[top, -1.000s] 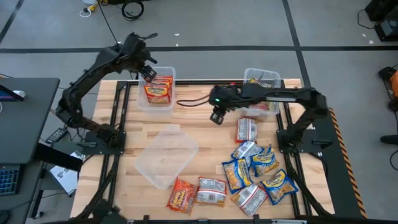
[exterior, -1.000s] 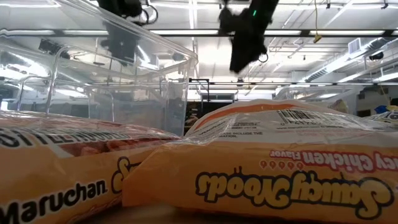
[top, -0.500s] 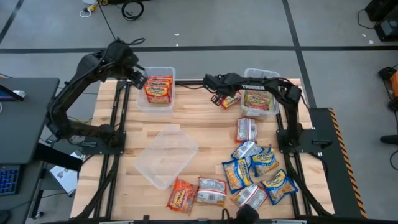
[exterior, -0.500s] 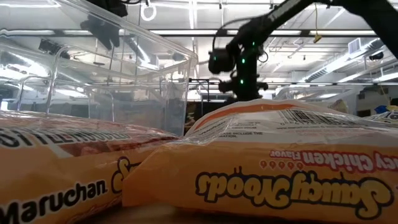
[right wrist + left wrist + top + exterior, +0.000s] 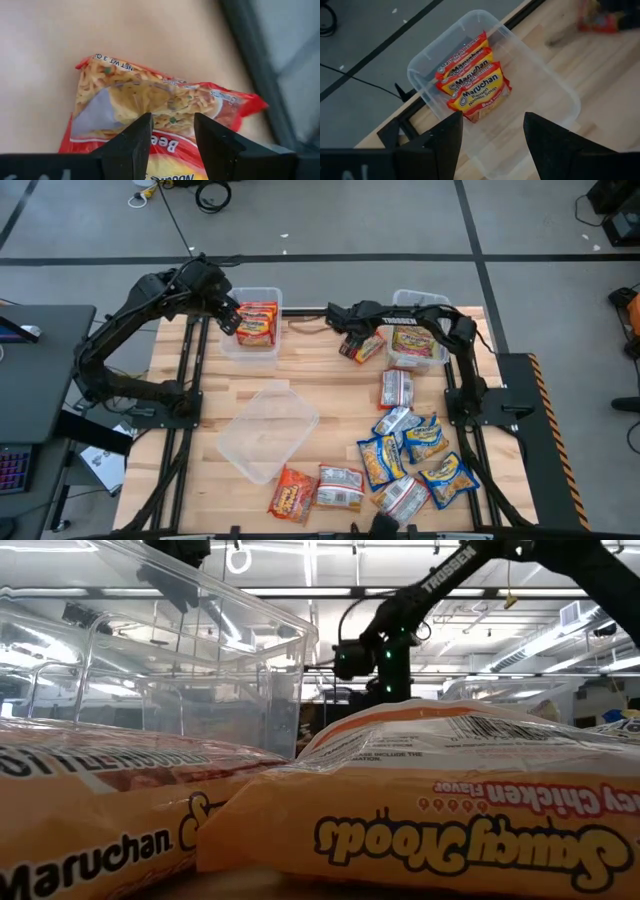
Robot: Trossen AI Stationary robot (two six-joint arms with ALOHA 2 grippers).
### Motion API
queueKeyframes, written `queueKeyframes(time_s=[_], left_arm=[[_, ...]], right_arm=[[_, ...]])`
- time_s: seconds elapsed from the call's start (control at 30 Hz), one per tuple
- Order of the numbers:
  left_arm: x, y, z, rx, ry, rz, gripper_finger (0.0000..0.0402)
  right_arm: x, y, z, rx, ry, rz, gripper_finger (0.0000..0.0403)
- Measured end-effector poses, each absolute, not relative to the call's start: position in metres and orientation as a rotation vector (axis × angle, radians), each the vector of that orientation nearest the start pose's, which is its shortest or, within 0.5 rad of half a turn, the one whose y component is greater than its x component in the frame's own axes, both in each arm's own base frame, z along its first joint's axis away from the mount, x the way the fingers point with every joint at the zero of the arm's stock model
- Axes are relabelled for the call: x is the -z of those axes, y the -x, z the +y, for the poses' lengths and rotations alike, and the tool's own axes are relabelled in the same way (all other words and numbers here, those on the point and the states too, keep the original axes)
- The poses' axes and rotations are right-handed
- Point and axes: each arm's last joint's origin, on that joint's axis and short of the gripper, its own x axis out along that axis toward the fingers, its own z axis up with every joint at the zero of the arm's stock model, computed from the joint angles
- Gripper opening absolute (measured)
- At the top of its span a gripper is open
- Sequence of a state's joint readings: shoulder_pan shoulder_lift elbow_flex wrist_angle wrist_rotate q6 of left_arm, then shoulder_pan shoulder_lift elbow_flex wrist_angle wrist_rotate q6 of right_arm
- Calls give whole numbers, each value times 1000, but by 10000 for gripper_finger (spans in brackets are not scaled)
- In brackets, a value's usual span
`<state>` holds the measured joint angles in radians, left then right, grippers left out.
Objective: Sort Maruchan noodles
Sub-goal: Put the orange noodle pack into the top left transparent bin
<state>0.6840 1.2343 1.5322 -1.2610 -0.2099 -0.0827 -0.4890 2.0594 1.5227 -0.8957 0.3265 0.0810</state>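
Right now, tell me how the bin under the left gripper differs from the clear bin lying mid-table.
The back-left bin holds a stack of red-and-yellow Maruchan packets; the mid-table bin holds nothing. The back-left bin sits square to the table's far edge, while the mid-table bin lies turned at an angle. The left gripper hangs open at the back-left bin's rim; no gripper is near the mid-table bin. Both are clear plastic rectangular tubs.

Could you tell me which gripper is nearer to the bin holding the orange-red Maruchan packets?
Left. The left gripper hovers at that bin's edge; the right gripper holds a red packet farther off, toward the other bin.
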Motion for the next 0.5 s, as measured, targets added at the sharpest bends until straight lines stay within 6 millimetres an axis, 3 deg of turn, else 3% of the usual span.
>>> queueKeyframes(time_s=[0.17, 0.33, 0.4, 0.5], left_arm=[[-403, -155, 134, -879, 297, 934, 215], [-403, -156, 132, -839, 288, 940, 215], [-403, -157, 130, -824, 277, 943, 215], [-403, -159, 129, -807, 261, 950, 215]], right_arm=[[-187, -360, -157, 341, -178, 1392, 158], [-204, -365, -98, -104, -80, 1410, 158], [-212, -362, -74, -200, -3, 1434, 158], [-227, -357, -45, -204, 82, 1458, 157]])
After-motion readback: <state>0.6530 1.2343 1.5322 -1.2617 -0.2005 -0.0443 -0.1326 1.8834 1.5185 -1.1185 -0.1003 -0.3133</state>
